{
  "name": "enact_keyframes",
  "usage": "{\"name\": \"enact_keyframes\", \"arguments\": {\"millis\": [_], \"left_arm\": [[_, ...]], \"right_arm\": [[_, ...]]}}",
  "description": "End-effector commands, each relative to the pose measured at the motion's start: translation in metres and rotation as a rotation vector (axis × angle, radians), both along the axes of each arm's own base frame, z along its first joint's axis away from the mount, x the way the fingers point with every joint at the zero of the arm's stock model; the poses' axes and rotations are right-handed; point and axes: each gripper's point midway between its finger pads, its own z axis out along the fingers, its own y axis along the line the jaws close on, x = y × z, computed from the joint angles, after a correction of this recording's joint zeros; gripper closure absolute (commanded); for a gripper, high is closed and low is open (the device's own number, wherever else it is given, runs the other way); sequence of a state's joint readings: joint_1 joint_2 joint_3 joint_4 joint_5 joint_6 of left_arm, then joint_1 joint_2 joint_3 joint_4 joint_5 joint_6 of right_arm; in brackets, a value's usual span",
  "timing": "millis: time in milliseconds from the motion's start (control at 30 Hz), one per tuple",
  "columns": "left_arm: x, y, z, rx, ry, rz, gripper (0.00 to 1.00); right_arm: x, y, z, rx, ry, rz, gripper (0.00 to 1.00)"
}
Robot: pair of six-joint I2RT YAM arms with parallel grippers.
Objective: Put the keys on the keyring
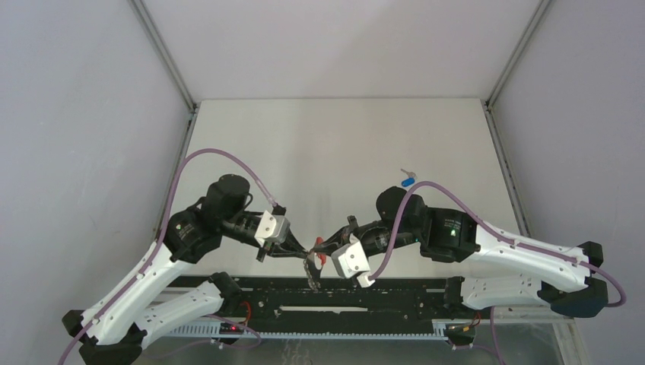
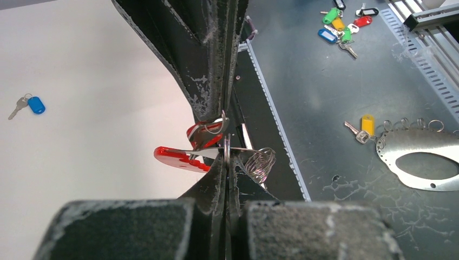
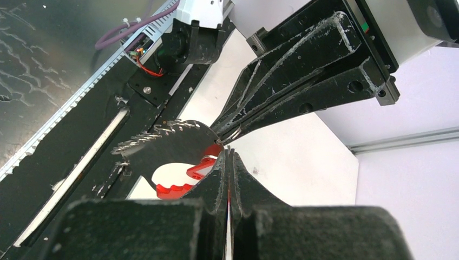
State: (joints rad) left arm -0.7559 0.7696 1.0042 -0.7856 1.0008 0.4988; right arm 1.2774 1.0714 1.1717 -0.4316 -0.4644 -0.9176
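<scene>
L end effector (image 2: pixel 226 167): fingers together, clamped on a silver ring of the keyring (image 2: pixel 181 158). Red band and ring cluster hang at near centre, over near edge of counter (image 1: pixel 342 144).
R end effector (image 3: pixel 228 157): fingers together, clamped on tag of red-tagged key (image 2: pixel 201 132), tip to tip w/ L.
Also: blue-tagged key (image 1: pixel 408 181), flat on counter, far right of both, well apart.
</scene>
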Motion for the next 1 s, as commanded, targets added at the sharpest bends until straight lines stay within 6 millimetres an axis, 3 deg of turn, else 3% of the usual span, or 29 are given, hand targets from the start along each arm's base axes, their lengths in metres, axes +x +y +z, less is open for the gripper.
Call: {"name": "enact_keyframes", "arguments": {"millis": [0, 967], "left_arm": [[-0.002, -0.001, 0.015, -0.044, -0.036, -0.024, 1.0], [0.003, -0.002, 0.012, -0.037, -0.035, 0.008, 1.0]], "right_arm": [[-0.001, -0.001, 0.028, 0.072, -0.006, 0.007, 1.0], [-0.01, 0.011, 0.03, 0.093, -0.012, 0.054, 1.0]]}}
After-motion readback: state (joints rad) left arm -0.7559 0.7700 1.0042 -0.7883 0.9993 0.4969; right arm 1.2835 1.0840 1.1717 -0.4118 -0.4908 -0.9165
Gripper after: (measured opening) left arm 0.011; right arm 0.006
